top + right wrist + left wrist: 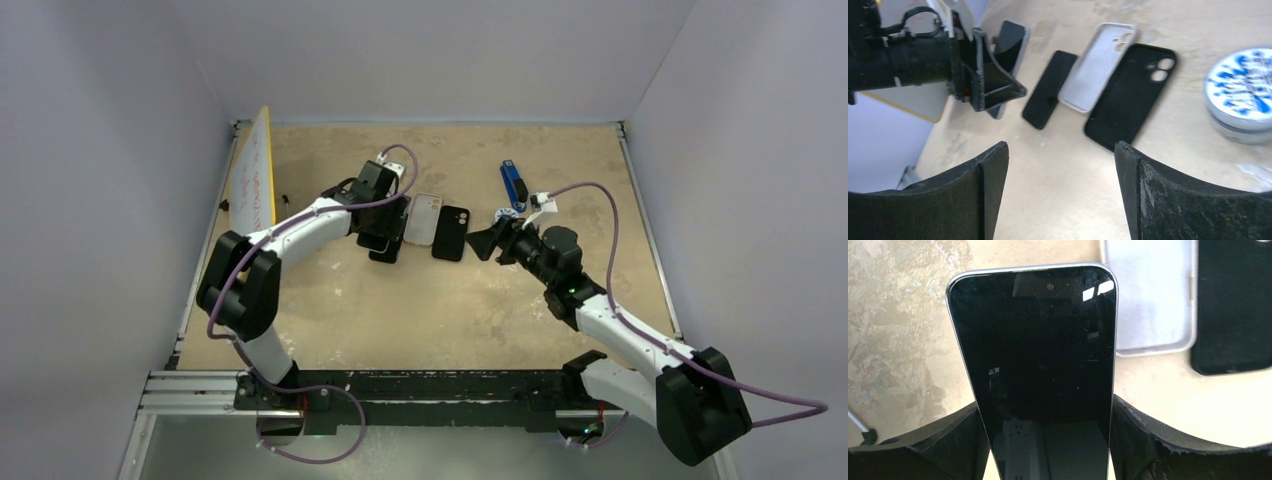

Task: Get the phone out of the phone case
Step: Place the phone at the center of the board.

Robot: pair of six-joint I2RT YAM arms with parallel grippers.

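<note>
The phone (1043, 365), black-screened with a silver rim, is clamped by its long sides between the fingers of my left gripper (1045, 412) and held tilted above the table; it also shows as the phone (1010, 37) in the right wrist view. An empty white phone case (423, 218) lies inside-up just right of it, with an empty black case (451, 232) beside that. My right gripper (1062, 150) stands open over bare table, pointing at the black case (1130, 95), nothing between its fingers.
A second dark phone (1048, 90) lies flat between the left gripper (385, 225) and the white case (1100, 65). A blue-and-white round tin (1243, 95) and a blue tool (514, 183) sit at the back right. A yellow-edged board (253, 172) leans at the left wall.
</note>
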